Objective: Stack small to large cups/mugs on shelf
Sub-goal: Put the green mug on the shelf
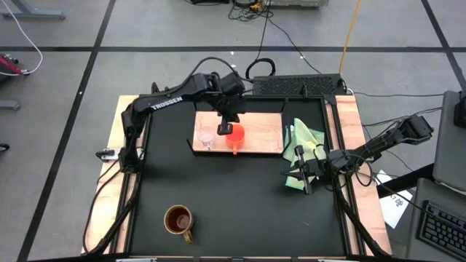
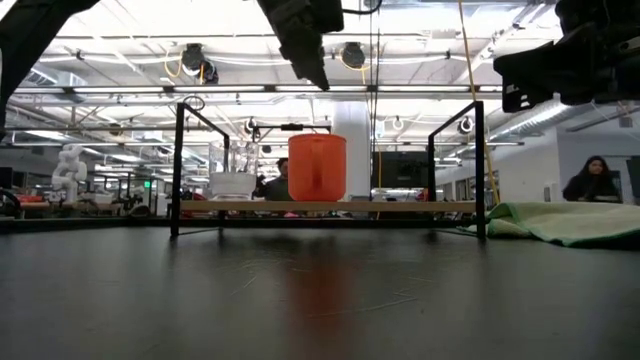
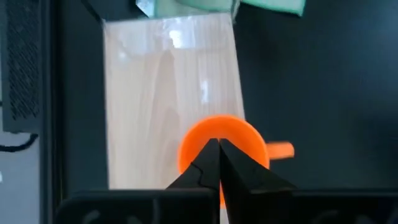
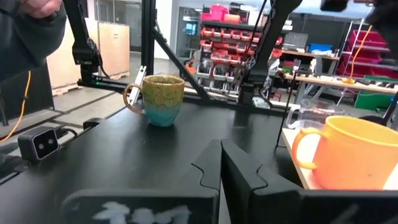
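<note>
The orange cup stands upright on its base on the light-wood shelf, its handle toward the table's near edge. The tiny clear glass cup stands on the shelf to its left. The brown mug stands on the black table near the front edge. My left gripper is shut and hangs above the orange cup, clear of its rim; it also shows in the left wrist view. My right gripper is shut and waits at the right, by the green cloth.
A pale green cloth lies crumpled at the shelf's right end. The shelf's dark frame posts rise at its corners. A person sits in the room beyond the table.
</note>
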